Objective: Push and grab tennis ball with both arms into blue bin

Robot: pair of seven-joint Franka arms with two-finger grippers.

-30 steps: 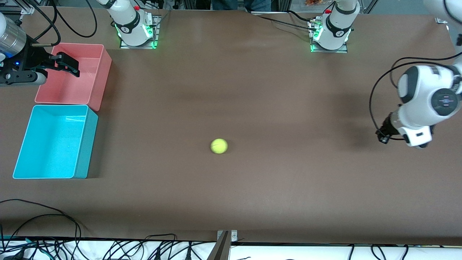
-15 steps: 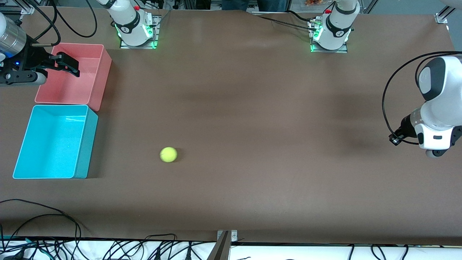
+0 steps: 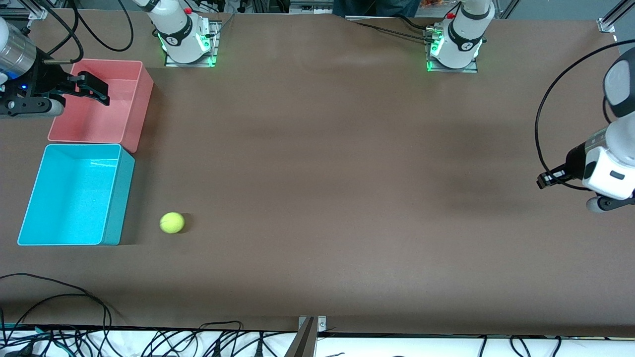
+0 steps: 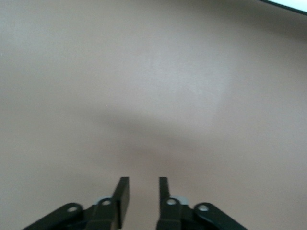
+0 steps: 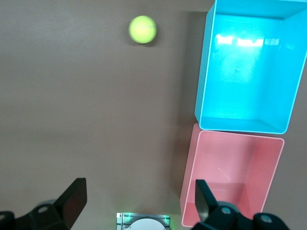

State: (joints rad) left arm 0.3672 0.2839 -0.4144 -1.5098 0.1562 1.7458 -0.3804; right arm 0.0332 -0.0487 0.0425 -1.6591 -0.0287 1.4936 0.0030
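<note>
The tennis ball (image 3: 172, 222) lies on the brown table a short gap from the blue bin (image 3: 117, 198), on the side toward the left arm's end and by the bin's corner nearer the camera. The right wrist view shows the ball (image 5: 143, 29) beside the empty blue bin (image 5: 249, 72). My right gripper (image 3: 96, 89) hangs open over the pink bin; its fingers stand wide in its own view (image 5: 139, 189), with nothing between them. The left arm's wrist (image 3: 607, 171) is at its end of the table. My left gripper (image 4: 144, 184) is open by a narrow gap over bare table.
The empty pink bin (image 3: 134, 94) touches the blue bin's edge farther from the camera. Both arm bases (image 3: 186, 42) (image 3: 454, 47) stand along the table's edge farthest from the camera. Black cables (image 3: 74, 307) and a metal bracket (image 3: 308, 327) line the nearest edge.
The ball has rolled across the table to just beside the blue bin. The left arm has drawn back toward its end, and its fingers have parted. The right arm has not moved.
</note>
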